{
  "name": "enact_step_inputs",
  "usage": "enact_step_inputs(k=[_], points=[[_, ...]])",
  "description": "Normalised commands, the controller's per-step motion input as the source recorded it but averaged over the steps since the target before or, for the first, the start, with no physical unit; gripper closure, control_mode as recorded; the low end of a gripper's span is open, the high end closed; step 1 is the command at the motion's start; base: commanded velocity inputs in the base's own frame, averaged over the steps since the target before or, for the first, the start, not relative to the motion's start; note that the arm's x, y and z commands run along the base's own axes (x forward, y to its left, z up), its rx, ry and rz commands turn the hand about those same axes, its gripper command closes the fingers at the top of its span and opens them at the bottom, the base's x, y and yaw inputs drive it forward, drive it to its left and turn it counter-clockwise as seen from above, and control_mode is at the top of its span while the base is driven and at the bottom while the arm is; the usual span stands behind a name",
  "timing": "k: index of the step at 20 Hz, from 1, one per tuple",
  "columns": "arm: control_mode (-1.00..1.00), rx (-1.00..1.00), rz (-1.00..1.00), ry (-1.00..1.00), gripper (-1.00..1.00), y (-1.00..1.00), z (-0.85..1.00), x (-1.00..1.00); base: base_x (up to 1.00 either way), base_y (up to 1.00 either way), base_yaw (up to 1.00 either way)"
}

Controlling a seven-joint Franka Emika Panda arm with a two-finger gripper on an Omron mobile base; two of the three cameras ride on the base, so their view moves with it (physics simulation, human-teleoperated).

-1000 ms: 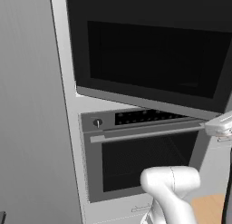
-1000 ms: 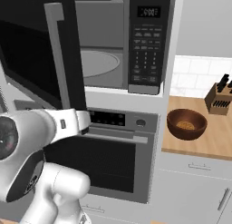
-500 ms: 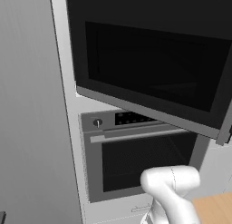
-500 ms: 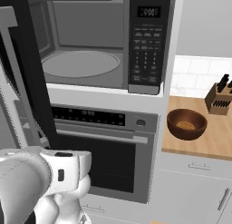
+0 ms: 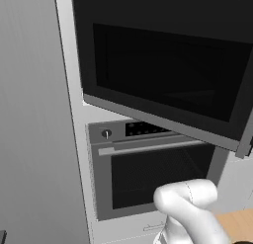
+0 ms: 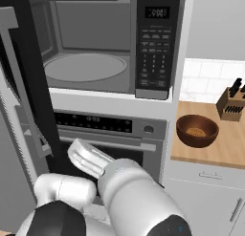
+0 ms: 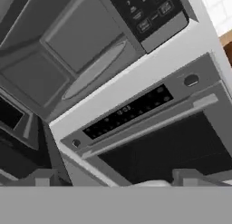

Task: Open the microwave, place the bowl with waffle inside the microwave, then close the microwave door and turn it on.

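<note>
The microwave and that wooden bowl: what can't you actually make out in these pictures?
- Microwave cavity: its left part is hidden by the open microwave door in the right base view.
- Keypad: labels too small to read.
- Waffle: a tan patch inside the bowl; grid too small to see.

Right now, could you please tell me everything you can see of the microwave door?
The microwave door is a wide black panel with a dark window, seen face-on in the left base view. It stands swung wide open to the left of the grey cavity, hinged at that side. A long grey bar handle runs along its free edge. Nothing touches it; the gripper is open and points at the oven below.
</note>
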Motion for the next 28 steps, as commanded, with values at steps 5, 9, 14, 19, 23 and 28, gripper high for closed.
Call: enact_step_inputs(k=[5,9,14,19,23,28], points=[[-1.0,0.72,-0.02,0.0,-1.0,-0.06,-0.33,0.89,0.0,0.0,0.0],[-1.0,0.56,0.0,0.08,-1.0,0.24,-0.46,1.0,0.0,0.0,0.0],[-1.0,0.12,0.0,0.42,-1.0,0.21,-0.11,1.0,0.0,0.0,0.0],[-1.0,0.0,0.14,0.51,-1.0,0.4,-0.02,1.0,0.0,0.0,0.0],[-1.0,0.07,0.32,0.25,-1.0,0.08,-0.02,1.0,0.0,0.0,0.0],[-1.0,0.13,0.44,-0.01,-1.0,0.32,-0.08,0.47,0.0,0.0,0.0]])
